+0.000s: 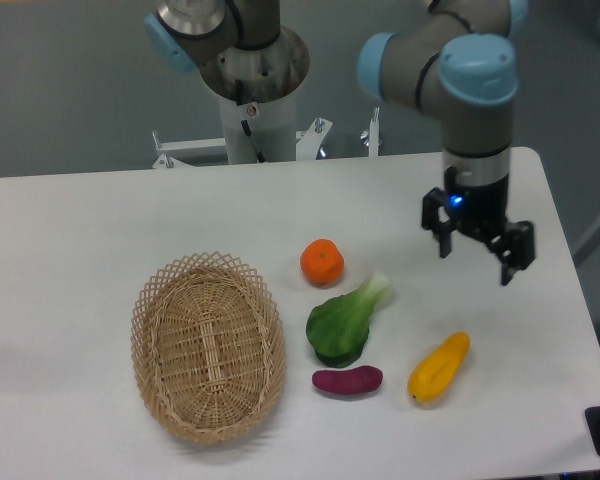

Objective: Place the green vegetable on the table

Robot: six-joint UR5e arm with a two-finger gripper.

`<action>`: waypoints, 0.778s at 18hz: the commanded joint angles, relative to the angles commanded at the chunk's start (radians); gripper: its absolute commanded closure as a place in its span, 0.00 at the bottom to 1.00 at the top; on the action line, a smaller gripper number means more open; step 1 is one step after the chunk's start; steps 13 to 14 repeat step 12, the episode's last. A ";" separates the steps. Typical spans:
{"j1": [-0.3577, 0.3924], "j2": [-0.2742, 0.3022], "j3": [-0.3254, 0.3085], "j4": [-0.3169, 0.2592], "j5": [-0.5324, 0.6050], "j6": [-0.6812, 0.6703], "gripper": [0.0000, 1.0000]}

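We find the green vegetable (344,326) lying flat on the white table (100,220), pale stem pointing up-right — the orange (322,262) just beside its upper left, the purple eggplant piece (347,380) close below its leaf, the yellow pepper piece (439,367) off to its right. The oval wicker basket (208,346) sits to its left, apart from it. The pincer (477,252) hangs over the table's right side with fingers spread and nothing between them — well apart from the vegetable.
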 joint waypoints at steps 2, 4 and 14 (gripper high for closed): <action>0.046 0.003 0.005 -0.042 -0.003 0.083 0.00; 0.081 0.018 0.003 -0.063 -0.006 0.147 0.00; 0.124 0.029 -0.008 -0.074 -0.025 0.184 0.00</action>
